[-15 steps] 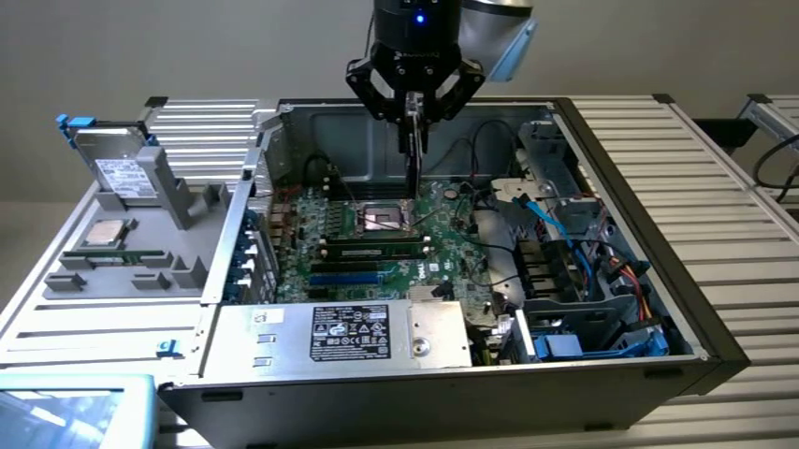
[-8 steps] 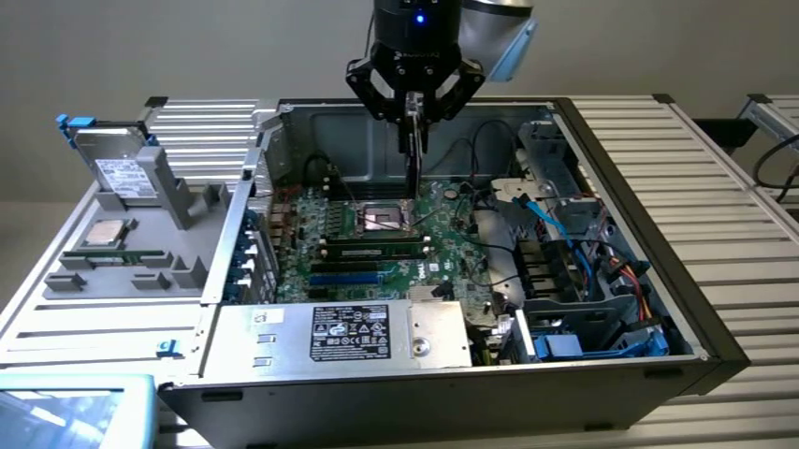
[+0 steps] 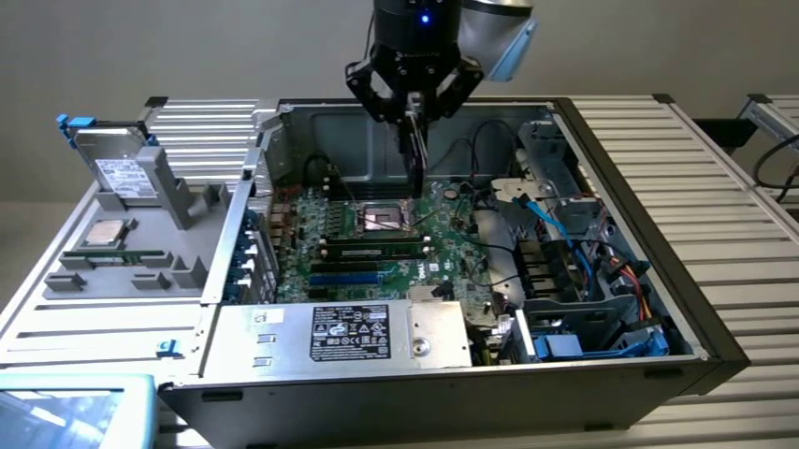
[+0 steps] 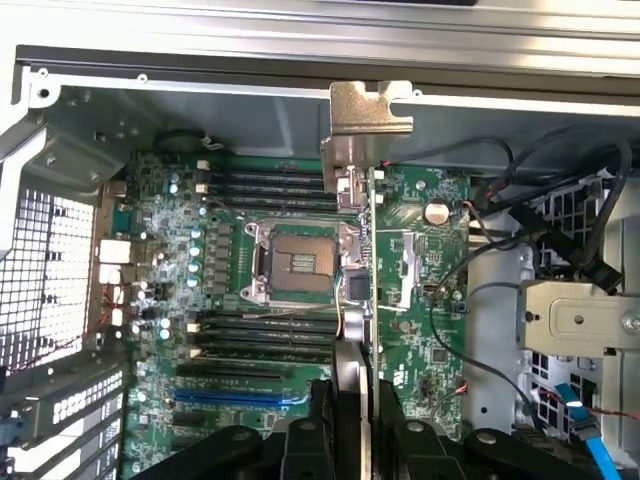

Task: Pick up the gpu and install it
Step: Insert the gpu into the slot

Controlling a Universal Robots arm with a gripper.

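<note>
The gpu (image 3: 414, 154), which we hold edge-on above the motherboard (image 3: 431, 269) in the open case (image 3: 350, 140) with the gripper (image 3: 414, 114) closed on its top edge, looks light, stiff and fragile, so we judge its bare edges the safest hold.

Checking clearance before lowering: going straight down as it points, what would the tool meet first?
Probably the motherboard beside the empty CPU socket, touched first by the gpu the tool holds; depth unclear.

Place: likely robotics lab | cues: opened PC case (image 3: 437, 404), slatted aluminium bench (image 3: 731, 159), grey parts jig (image 3: 119, 281)
</note>
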